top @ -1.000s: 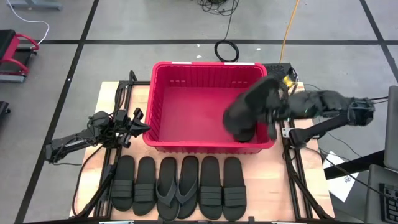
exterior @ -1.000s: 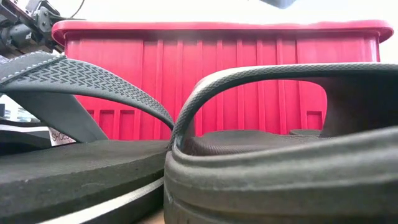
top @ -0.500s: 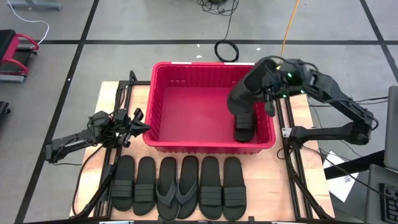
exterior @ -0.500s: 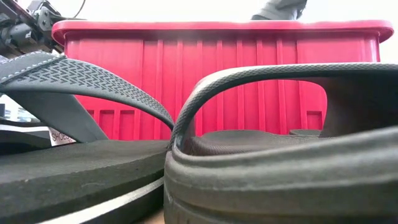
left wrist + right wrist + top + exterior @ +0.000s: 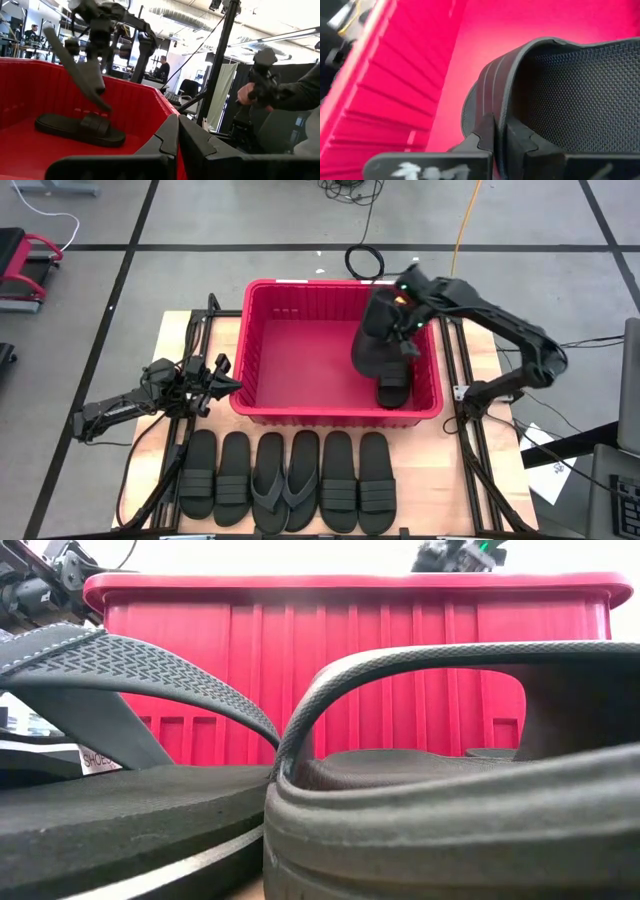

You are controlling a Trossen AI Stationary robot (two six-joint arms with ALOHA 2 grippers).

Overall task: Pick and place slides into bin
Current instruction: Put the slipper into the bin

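Above the bin's (image 5: 262, 340) right end, the right gripper (image 5: 392, 332), newly swung inward, grips a slide (image 5: 372, 352) over one already lying there (image 5: 393, 388), release pending; left gripper (image 5: 222, 379) waits closed, six sandals (image 5: 288, 480) remain.

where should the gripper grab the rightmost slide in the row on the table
Take the rightmost slide by its wide ribbed band, coming straight down: it lies flat, sole down, and the arched band leaves a gap for one finger underneath. Its outer side is open table.
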